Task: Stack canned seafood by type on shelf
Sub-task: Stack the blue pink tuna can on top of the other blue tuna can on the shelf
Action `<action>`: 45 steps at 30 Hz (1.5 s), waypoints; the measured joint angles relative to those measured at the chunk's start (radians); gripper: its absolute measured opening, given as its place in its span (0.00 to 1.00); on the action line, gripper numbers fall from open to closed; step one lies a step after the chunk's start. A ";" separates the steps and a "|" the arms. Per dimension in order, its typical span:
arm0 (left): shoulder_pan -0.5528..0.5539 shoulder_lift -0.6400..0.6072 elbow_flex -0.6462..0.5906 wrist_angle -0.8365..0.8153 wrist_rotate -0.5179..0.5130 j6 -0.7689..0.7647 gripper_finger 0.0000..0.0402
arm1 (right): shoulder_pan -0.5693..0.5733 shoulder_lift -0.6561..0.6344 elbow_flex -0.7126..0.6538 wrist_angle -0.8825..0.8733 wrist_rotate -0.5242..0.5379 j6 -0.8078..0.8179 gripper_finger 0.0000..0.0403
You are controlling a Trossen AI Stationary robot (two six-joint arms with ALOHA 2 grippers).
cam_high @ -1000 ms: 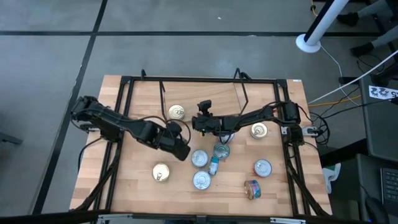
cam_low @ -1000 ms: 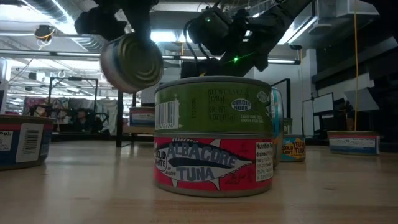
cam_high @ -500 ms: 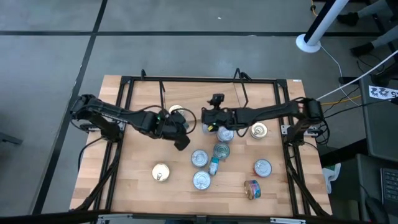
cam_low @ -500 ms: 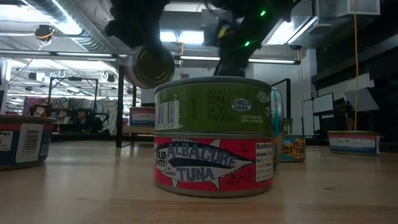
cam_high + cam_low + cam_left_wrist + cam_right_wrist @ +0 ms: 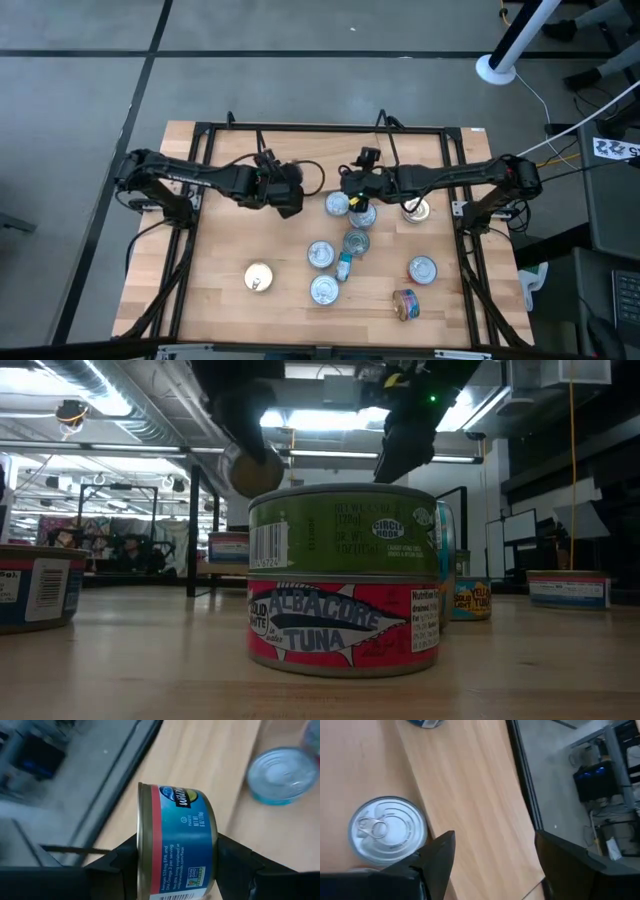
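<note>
Left gripper (image 5: pixel 175 865): blue-label tin (image 5: pixel 176 846) pinched, held above table's rear-centre. Right gripper (image 5: pixel 490 855): fingers spread, nothing held, above silver tin (image 5: pixel 388 830). One two-tin stack (image 5: pixel 343 578) seen up front; about eight tins (image 5: pixel 321 254) left scattered. Shelf not identified. Task judged early.

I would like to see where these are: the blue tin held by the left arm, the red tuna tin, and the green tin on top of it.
Blue tin (image 5: pixel 186 845), left wrist view, on its side label.
Red tuna tin (image 5: pixel 343 625), low view, on its front label.
Green tin (image 5: pixel 343 530), low view, on its side label.
</note>
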 joint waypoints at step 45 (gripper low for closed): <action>0.026 0.180 -0.006 -0.092 -0.108 0.249 0.48 | 0.000 0.001 0.000 0.008 -0.209 0.002 0.68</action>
